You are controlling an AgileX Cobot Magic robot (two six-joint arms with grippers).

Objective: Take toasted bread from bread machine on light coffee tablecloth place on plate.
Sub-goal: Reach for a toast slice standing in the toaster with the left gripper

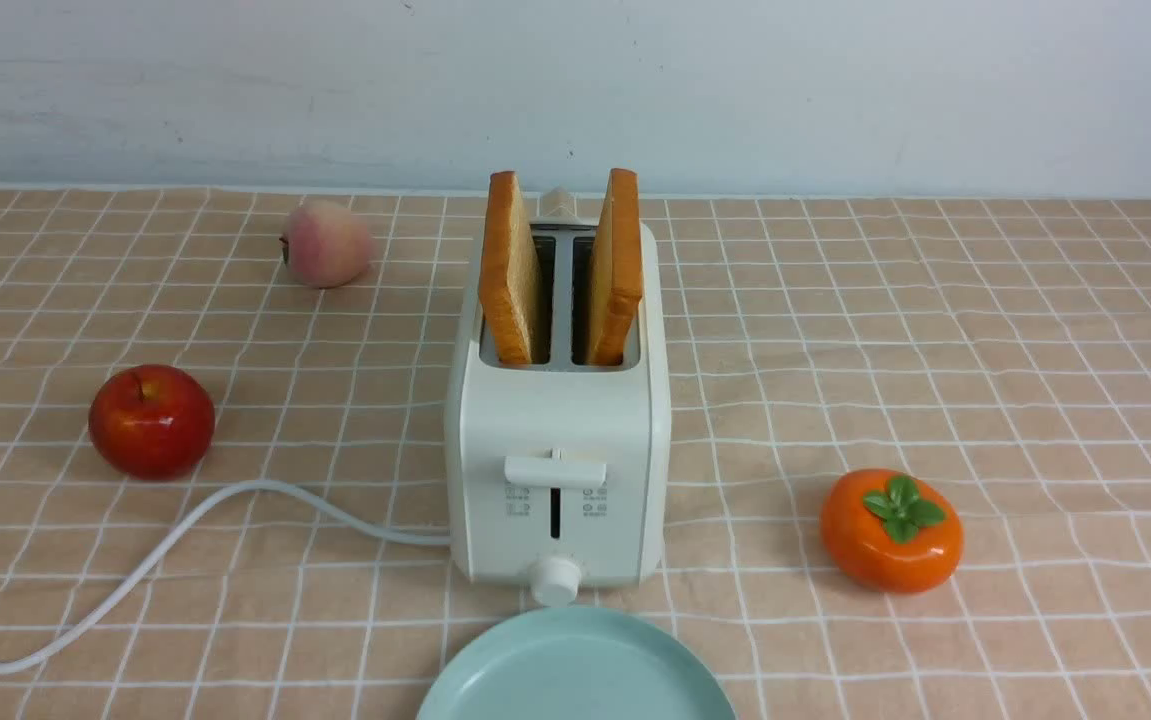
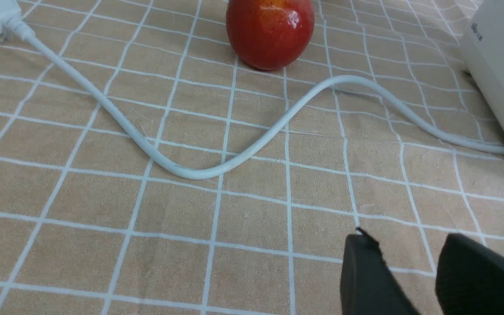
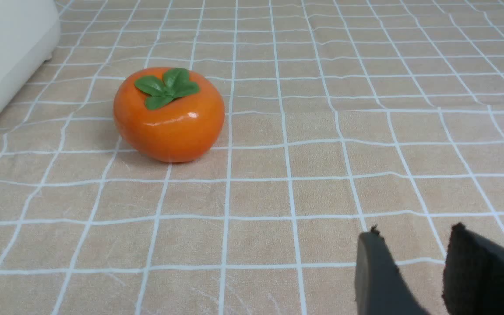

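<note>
The cream-white bread machine (image 1: 557, 470) stands at the middle of the light coffee tablecloth (image 1: 935, 330). Two slices of toasted bread stand upright in its slots, one on the left (image 1: 509, 268) and one on the right (image 1: 615, 265). The pale mint-blue plate (image 1: 575, 670) lies in front of the toaster at the near edge. Neither arm shows in the front view. My left gripper (image 2: 407, 245) is open and empty above the cloth, with the toaster's side (image 2: 503, 65) beyond it. My right gripper (image 3: 414, 238) is open and empty above the cloth, with the toaster's corner (image 3: 6, 52) off to its side.
A red apple (image 1: 151, 420) lies left of the toaster, also in the left wrist view (image 2: 270, 31). A peach (image 1: 325, 243) lies at the back left. An orange persimmon (image 1: 891, 530) lies to the right, also in the right wrist view (image 3: 168, 114). The white power cord (image 1: 165, 560) snakes across the left front.
</note>
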